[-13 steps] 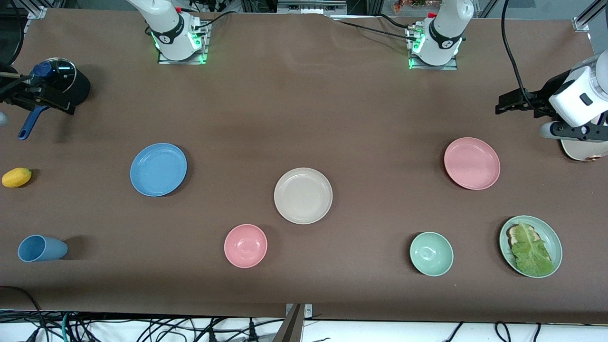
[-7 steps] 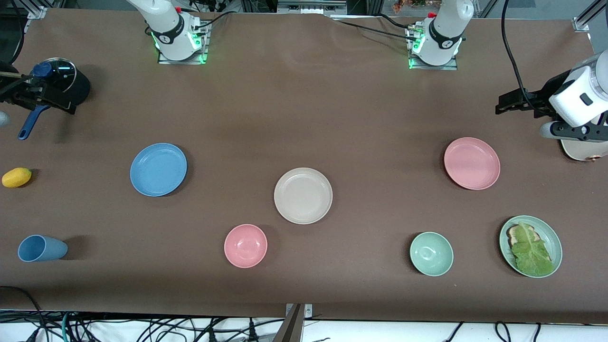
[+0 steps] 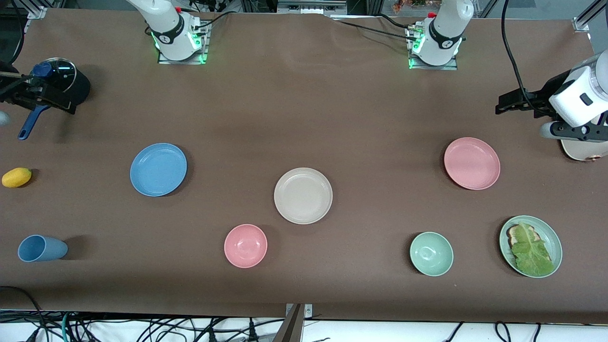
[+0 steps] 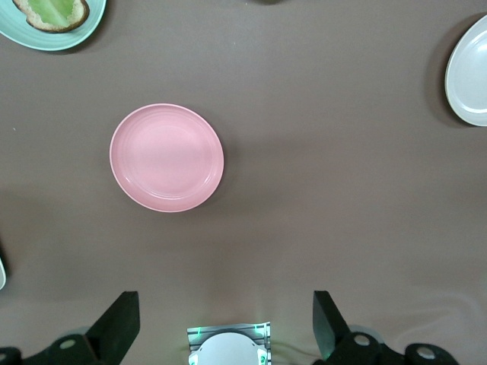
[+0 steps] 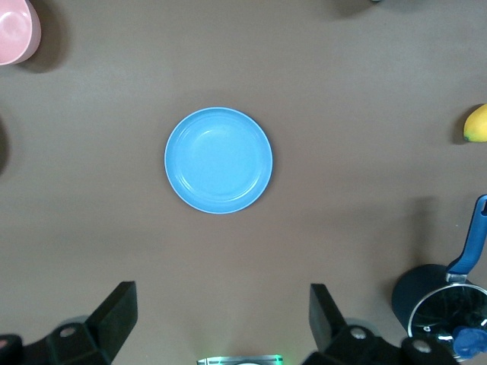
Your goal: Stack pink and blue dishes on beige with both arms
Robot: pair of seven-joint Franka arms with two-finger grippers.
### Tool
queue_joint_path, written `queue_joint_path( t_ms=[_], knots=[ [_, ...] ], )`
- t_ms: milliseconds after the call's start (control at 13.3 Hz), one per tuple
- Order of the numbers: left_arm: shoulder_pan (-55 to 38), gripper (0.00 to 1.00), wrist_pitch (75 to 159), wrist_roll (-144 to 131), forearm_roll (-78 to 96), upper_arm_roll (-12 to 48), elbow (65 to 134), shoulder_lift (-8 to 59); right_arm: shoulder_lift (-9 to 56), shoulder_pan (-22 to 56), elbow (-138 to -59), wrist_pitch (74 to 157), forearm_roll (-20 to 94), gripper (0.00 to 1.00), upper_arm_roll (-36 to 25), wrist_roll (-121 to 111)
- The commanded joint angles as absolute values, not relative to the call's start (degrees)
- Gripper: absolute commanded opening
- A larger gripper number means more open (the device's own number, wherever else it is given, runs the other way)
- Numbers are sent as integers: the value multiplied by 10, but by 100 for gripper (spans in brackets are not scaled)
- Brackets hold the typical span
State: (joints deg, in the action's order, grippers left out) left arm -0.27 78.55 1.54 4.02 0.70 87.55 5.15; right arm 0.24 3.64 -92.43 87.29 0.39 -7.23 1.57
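Nearest the front camera, a row of four items runs along the table (image 3: 304, 95). A blue cup (image 3: 42, 248) lies on its side at the right arm's end. Next comes a pink bowl (image 3: 245, 245), then a green bowl (image 3: 431, 254), then a green plate (image 3: 530, 246) carrying toast and a lettuce leaf at the left arm's end.

Farther from the camera, the beige plate (image 3: 303, 195) sits at the table's middle, empty. The blue plate (image 3: 158, 169) lies well apart from it toward the right arm's end. The pink plate (image 3: 471, 163) lies well apart from it toward the left arm's end. Both are flat on the table and untouched. A yellow fruit (image 3: 16, 177) rests near the table edge at the right arm's end, level with the blue plate.

Farther still, a dark pot (image 3: 64, 83) with a glass lid and blue handle stands at the right arm's end. A cream appliance (image 3: 582, 151) shows partly at the left arm's end.

The left gripper (image 4: 226, 323) hangs high over the table near the pink plate, fingers (image 4: 118, 327) spread wide apart and holding nothing. The right gripper (image 5: 221, 319) hangs high over the table near the blue plate, fingers (image 5: 114, 315) likewise spread wide and empty. The right wrist view also takes in the pot and the fruit.
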Motion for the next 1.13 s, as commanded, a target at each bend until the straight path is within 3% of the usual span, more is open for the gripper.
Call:
queue_joint_path(
  t_ms=[0, 676, 1051],
  knots=[
    [-3, 100, 777, 23, 32, 7, 857, 60, 0, 36, -920, 865, 8, 100, -72, 12],
    [-6, 100, 781, 18, 46, 7, 839, 65, 0, 40, -920, 865, 7, 100, -72, 13],
    [-17, 100, 810, 22, 39, 9, 830, 126, 0, 40, -920, 865, 7, 100, -73, 13]
  ],
)
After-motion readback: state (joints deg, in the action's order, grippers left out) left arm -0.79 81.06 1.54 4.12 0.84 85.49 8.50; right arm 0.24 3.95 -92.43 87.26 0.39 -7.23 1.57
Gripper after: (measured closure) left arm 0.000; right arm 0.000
